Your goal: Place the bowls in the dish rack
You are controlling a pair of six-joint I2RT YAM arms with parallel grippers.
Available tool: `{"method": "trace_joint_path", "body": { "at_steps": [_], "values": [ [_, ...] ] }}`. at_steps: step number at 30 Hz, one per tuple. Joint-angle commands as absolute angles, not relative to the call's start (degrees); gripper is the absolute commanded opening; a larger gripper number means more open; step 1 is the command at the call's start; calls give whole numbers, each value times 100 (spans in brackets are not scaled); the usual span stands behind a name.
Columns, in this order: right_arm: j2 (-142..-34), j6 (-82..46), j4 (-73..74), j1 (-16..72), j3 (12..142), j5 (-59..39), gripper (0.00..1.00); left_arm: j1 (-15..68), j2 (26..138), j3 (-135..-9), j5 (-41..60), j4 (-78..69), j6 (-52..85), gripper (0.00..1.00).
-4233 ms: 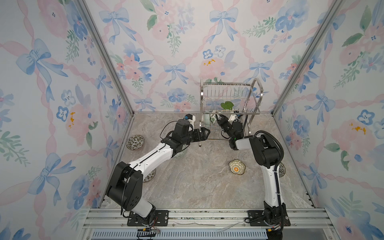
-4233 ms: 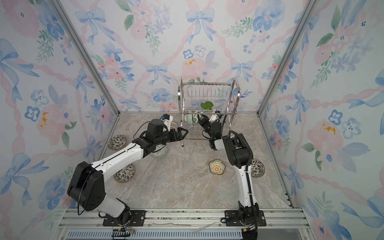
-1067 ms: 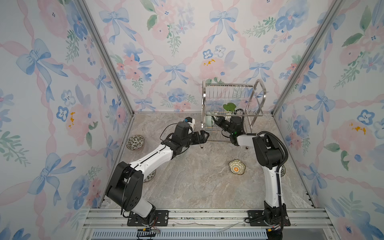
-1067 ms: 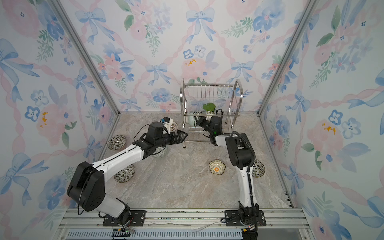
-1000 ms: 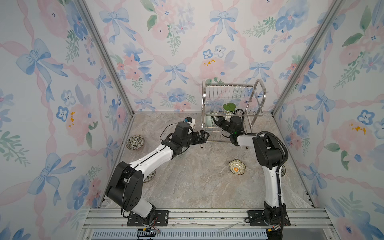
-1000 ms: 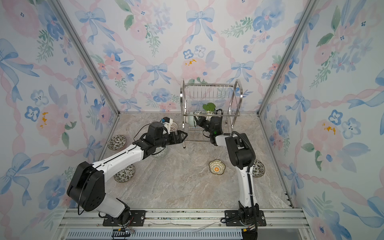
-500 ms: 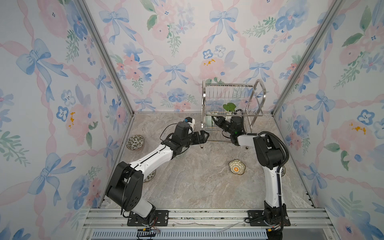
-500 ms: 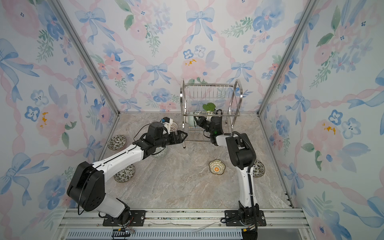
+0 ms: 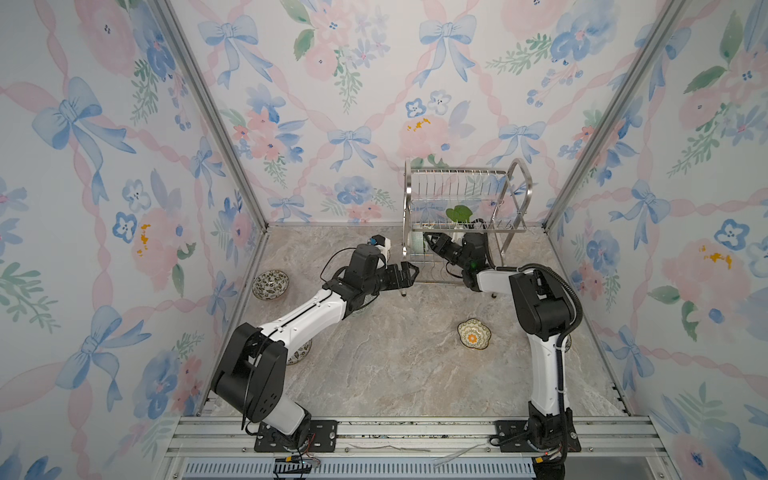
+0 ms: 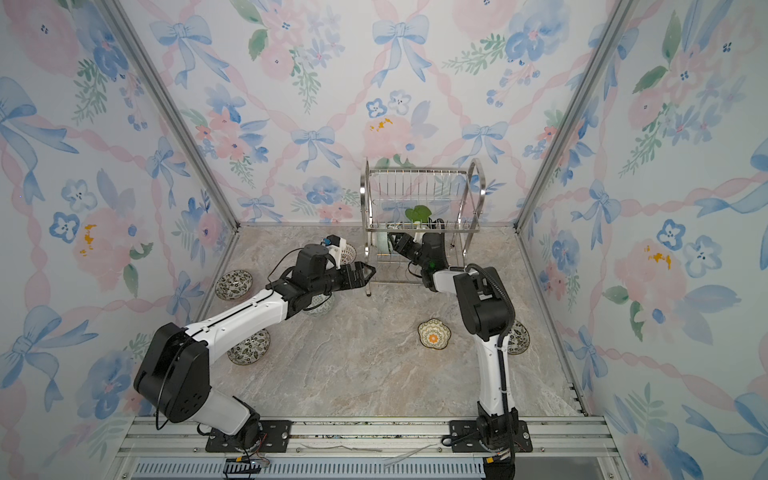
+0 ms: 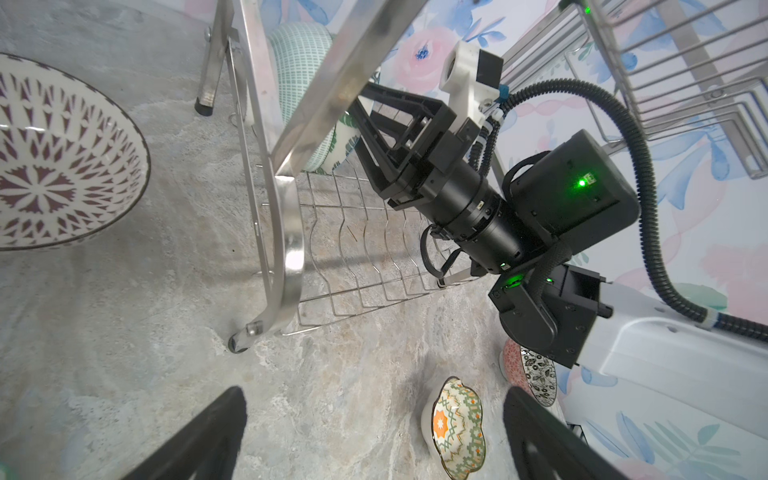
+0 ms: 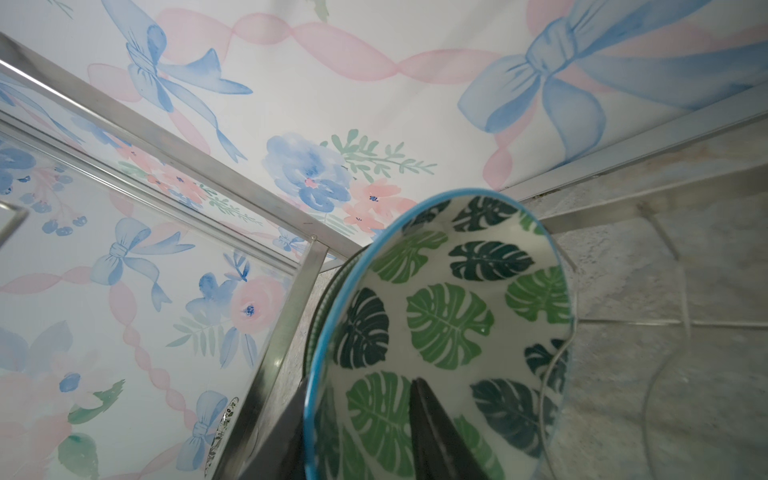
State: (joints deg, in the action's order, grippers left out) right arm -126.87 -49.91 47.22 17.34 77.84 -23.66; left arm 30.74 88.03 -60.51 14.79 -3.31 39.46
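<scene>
The marble table [image 9: 395, 374] is walled on 3 sides. Its middle and near stretch lie bare, the widest open room. The dish rack [image 9: 457, 170] stands at the far wall, right of centre. The left gripper [image 9: 412, 272] hovers just beside the rack's near-left leg, jaws spread wide, holding nothing. The right gripper [image 9: 429, 241] is inside the lower tier, jaws partly spread astride the rim of the leaf bowl [image 12: 449, 324], 1 finger inside, 1 outside. That bowl stands on edge at the tier's left end, beside the mint bowl [image 11: 299, 75]. The scalloped bowl [image 9: 473, 334] sits in the open, right of centre. The speckled bowl [image 9: 270, 284] hugs the left wall. The lattice bowl [image 11: 62, 166], left of the rack, is mostly hidden behind the left wrist from above. The left arm covers part of a patterned bowl [image 10: 248, 347] and a half-seen bowl [image 10: 321, 304]. The right arm cuts off a dark bowl [image 10: 517, 336]. The green shape [image 9: 457, 214] on the upper tier is hard to make out.
</scene>
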Motion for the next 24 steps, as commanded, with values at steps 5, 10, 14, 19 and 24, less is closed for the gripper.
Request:
{"method": "trace_joint_path", "body": {
  "at_steps": [5, 10, 14, 19, 24],
  "values": [
    [-12357, -4791, 4722, 1708, 7655, -2483, 43, 3120, 8648, -6025, 1477, -396, 3964, 98],
    [-12366, -4817, 4737, 1714, 7637, -2470, 43, 3124, 8635, -6034, 1481, -374, 3968, 98],
    [-12379, -4816, 4742, 1714, 7629, -2463, 43, 3128, 8621, -6031, 1452, -344, 3947, 98],
    [-12336, -4777, 4758, 1707, 7553, -2445, 43, 3135, 8616, -6012, 1443, -349, 3947, 98],
    [-12249, -4773, 4879, 1688, 7362, -2240, 42, 3137, 8590, -5972, 1432, -345, 3950, 98]
  ]
}}
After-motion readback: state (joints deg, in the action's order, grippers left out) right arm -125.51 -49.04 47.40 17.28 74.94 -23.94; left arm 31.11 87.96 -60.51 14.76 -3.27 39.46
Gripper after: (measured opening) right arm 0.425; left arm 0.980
